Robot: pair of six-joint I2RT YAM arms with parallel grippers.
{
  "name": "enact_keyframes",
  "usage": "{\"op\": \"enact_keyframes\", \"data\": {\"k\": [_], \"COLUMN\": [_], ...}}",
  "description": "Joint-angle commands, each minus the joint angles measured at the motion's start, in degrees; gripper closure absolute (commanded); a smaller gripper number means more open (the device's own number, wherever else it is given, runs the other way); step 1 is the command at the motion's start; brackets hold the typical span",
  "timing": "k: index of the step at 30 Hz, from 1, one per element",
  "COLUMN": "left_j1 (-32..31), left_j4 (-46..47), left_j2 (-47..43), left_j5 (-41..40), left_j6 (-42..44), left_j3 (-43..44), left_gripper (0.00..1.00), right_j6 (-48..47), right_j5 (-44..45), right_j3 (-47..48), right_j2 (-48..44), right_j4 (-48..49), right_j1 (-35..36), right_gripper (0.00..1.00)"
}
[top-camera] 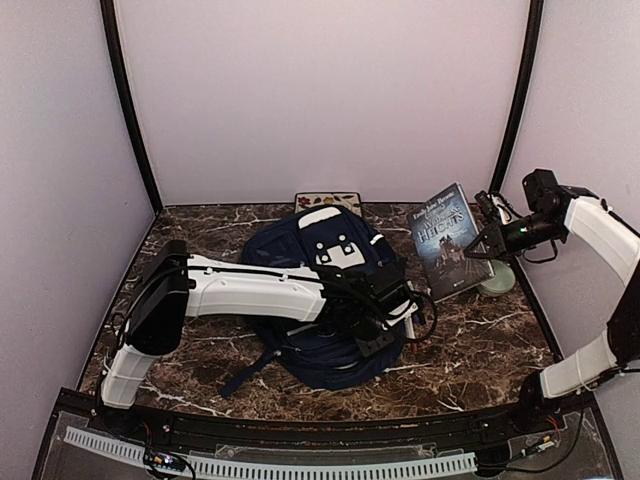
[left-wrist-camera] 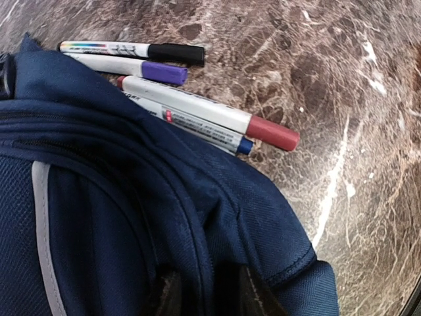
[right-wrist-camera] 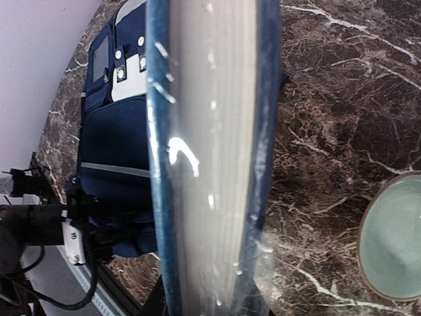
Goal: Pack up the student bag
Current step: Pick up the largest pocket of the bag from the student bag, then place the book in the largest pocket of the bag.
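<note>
Packing barely begun. L gripper (left-wrist-camera: 209,296) pinches student bag (top-camera: 290,250) rim; R gripper (top-camera: 488,235) holds book (top-camera: 448,240) aloft; four markers (left-wrist-camera: 197,112) lie outside.

Top cam: high at near edge, looks down on whole table (top-camera: 470,350). L wrist: close, student bag (left-wrist-camera: 131,217) lower left. R wrist: v. close, book (right-wrist-camera: 210,158) prob. edge-on; all share bag.

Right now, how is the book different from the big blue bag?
The book is held up in the right hand; the student bag lies on the table. The book is small and flat; the student bag is far bigger and lumpy. The book has a shiny clear wrap; the student bag is cloth. Both are mostly blue.
</note>
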Motion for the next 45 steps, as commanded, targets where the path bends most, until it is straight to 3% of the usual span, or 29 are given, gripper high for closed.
{"op": "enact_keyframes", "data": {"k": [1, 8, 18, 26, 30, 36, 39, 41, 42, 45], "left_j1": [0.6, 0.6, 3.1, 9.2, 11.7, 16.2, 16.9, 17.3, 17.6, 19.2], "left_j4": [-1.5, 1.1, 8.5, 15.8, 18.3, 21.2, 23.6, 25.7, 26.6, 27.0], "left_j2": [-1.7, -5.1, -18.1, -26.6, -25.9, -22.7, -22.3, -22.3, -22.3, -21.8], "left_j5": [-7.7, -11.8, -15.9, -11.3, -10.6, -7.6, -7.8, -8.4, -8.5, -7.7], "left_j6": [0.5, 0.4, 0.0, -1.4, -1.1, -3.9, -6.0, -7.2, -8.0, -10.0], "left_j3": [-0.6, -0.7, -5.2, -10.0, -8.8, -7.4, -8.0, -8.4, -8.3, -7.0], "left_gripper": [0.75, 1.0, 1.0, 1.0, 1.0, 1.0, 1.0, 1.0, 1.0, 1.0], "right_j6": [-9.8, -10.0, -9.2, -9.5, -9.1, -18.2, -12.3, -14.4, -10.1, -11.3], "right_j5": [0.5, -0.3, -4.2, -14.2, -18.0, -26.8, -27.7, -28.0, -27.6, -31.3], "right_j3": [2.7, 3.3, 6.6, 13.2, 10.0, 7.3, 1.3, -2.2, -4.9, -6.3], "right_j2": [-0.3, 0.0, -1.0, -0.5, -2.1, -5.5, -7.6, -9.1, -9.5, -6.9], "right_j4": [3.6, 2.5, -2.8, -12.7, -14.0, -19.5, -12.1, -9.2, -5.5, -5.1], "right_j1": [-0.2, -0.2, -0.3, -0.2, -0.1, 0.9, 4.9, 7.4, 8.7, 12.0], "right_gripper": [1.0, 1.0, 1.0, 1.0, 1.0, 1.0, 1.0, 1.0, 1.0, 1.0]}}
